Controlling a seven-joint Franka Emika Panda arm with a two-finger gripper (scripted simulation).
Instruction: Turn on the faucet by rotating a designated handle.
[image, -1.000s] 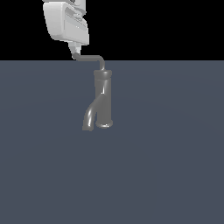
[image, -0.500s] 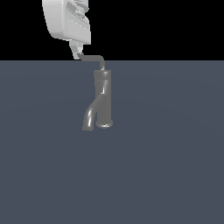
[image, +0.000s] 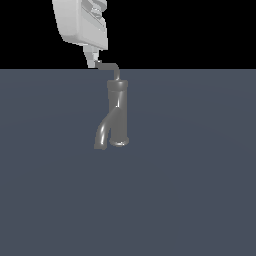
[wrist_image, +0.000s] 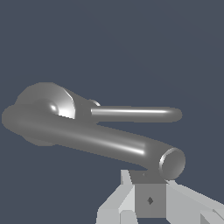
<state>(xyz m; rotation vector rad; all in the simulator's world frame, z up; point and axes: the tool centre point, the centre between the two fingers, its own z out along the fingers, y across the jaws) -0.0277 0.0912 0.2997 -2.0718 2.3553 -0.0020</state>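
The grey faucet (image: 118, 112) stands upright on the dark surface, and its curved spout (image: 102, 136) drops toward the exterior view's left. The thin handle (image: 109, 66) runs from the faucet top toward the exterior view's left. My white gripper (image: 92, 60) comes down from above, and its fingertips touch the handle's outer end. In the wrist view the handle (wrist_image: 135, 114) lies alongside the thinner-looking spout (wrist_image: 100, 142). The gripper (wrist_image: 147, 178) has its fingers together, with nothing between them.
A flat dark blue-grey surface (image: 190, 190) spreads all around the faucet. Black background fills the space above its far edge. No other objects show.
My gripper has shifted a little toward the exterior view's right. The handle's outer end moved with it, so the rod looks shorter and has turned slightly.
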